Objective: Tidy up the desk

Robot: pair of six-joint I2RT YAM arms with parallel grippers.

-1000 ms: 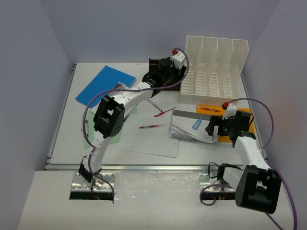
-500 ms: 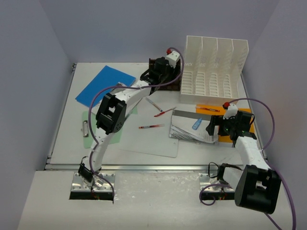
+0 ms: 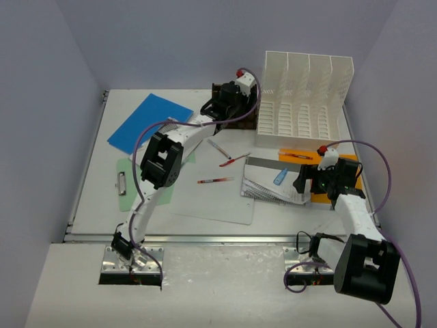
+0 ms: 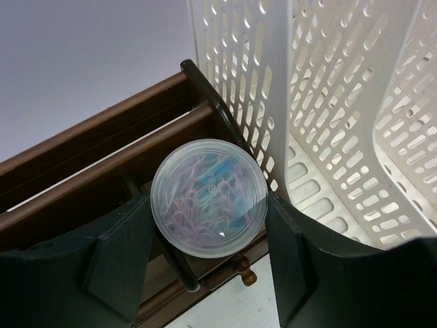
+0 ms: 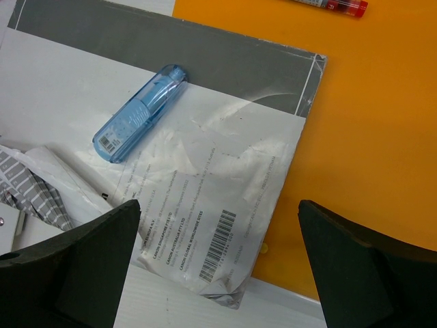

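From above, looks down on the desk filling the middle of the frame, flat and white, with a rail along its lower edge. Judges it stiff, heavy and smooth, with nothing to grip, to be tidied only through its loose items. Finds the left gripper at upper centre over the brown pen organizer, just left of the white file rack. Finds the right gripper at right over papers beside an orange folder. Notes a blue folder at upper left and a red pen at centre. In the left wrist view, shows the jaws half apart and pressed on either side of a round clear tub of coloured clips, in front of the organizer's slats. Cannot tell whether it rests on anything. Reckons it light, rigid and slick, best pinched across its widest part. In the right wrist view, shows the fingers spread fully with nothing between them, above a grey-and-white mailer with a blue stick lying on it at upper left. Expects thin, floppy sheets, best taken at an edge.
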